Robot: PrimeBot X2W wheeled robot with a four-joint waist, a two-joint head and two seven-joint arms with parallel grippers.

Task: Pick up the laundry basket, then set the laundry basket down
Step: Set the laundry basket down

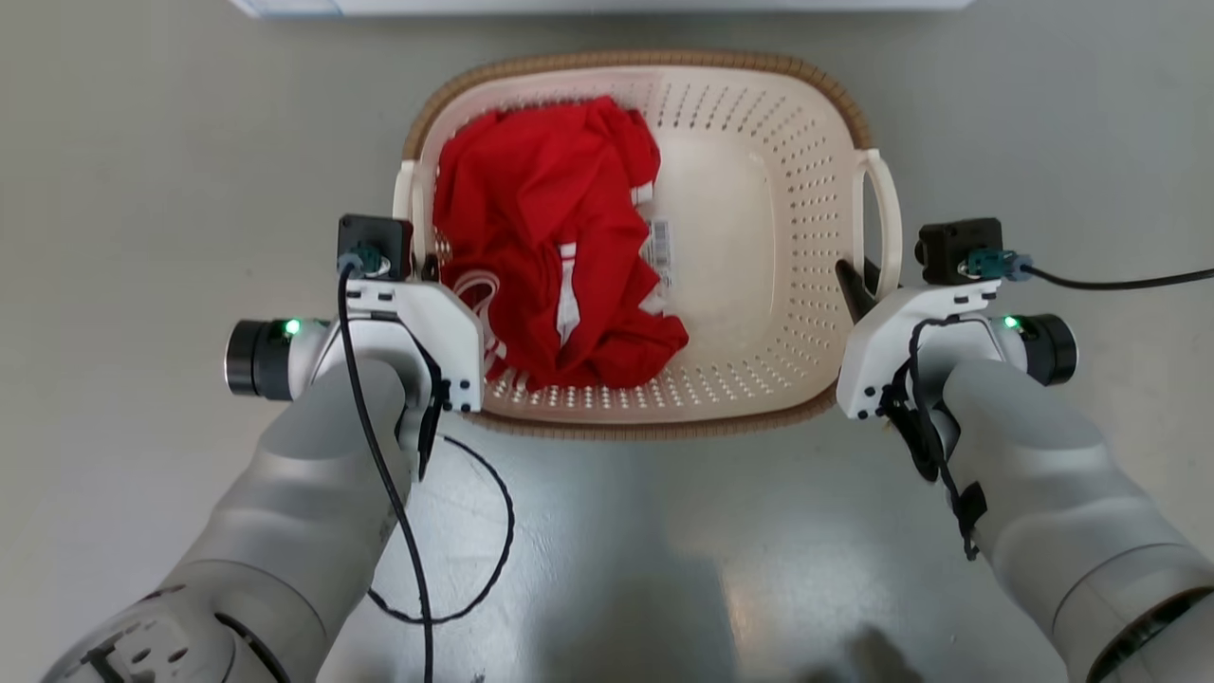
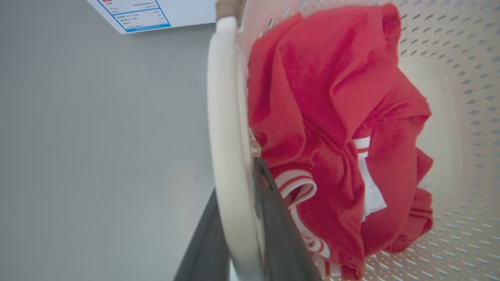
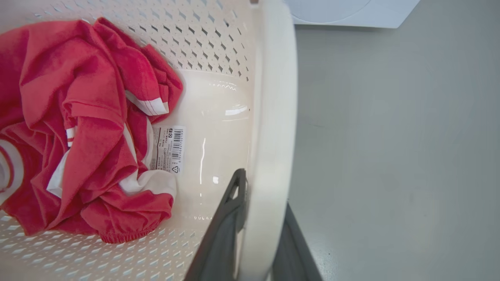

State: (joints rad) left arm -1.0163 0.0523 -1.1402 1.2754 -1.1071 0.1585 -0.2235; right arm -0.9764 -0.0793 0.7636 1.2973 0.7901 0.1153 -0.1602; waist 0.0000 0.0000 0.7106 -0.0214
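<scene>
The laundry basket (image 1: 759,123) is cream and perforated with a brown woven rim, and it sits straight ahead between my arms. A crumpled red garment (image 1: 550,218) with white stripes lies in its left half. My left gripper (image 1: 424,270) is shut on the basket's left loop handle (image 1: 406,194). In the left wrist view its gripper (image 2: 236,179) has one dark finger on each side of the white handle (image 2: 220,97). My right gripper (image 1: 874,285) is shut on the right handle (image 1: 887,204), and its gripper (image 3: 263,191) clamps the handle (image 3: 273,97) the same way. Whether the basket touches the floor I cannot tell.
The washing machine's white front (image 1: 607,6) runs along the far edge, just beyond the basket, and its blue-bordered label (image 2: 133,13) shows in the left wrist view. Smooth grey floor (image 1: 142,190) lies on both sides. A black cable (image 1: 474,531) loops below my left wrist.
</scene>
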